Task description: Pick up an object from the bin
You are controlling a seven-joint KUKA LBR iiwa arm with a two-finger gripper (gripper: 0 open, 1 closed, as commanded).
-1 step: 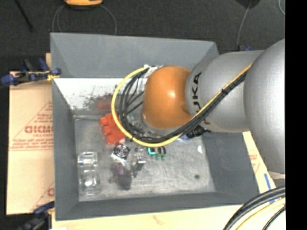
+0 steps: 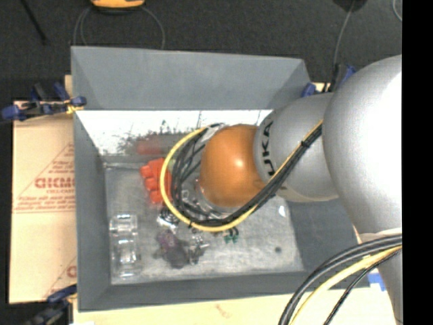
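Gripper low over small dark purple-grey heap, lower middle of bin, open or clenched can't tell; best drop straight, avoiding orange block and clear plastic piece.

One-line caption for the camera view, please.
Arm in the grey bin, by an orange block and small dark heap; clear plastic piece at left.

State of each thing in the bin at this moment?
Clear plastic piece: lying flat, lower left, alone.
Orange thing: partly hidden under the arm.
Dark bits: small loose heap beside the wrist.
Arm: low over the middle of the bin.
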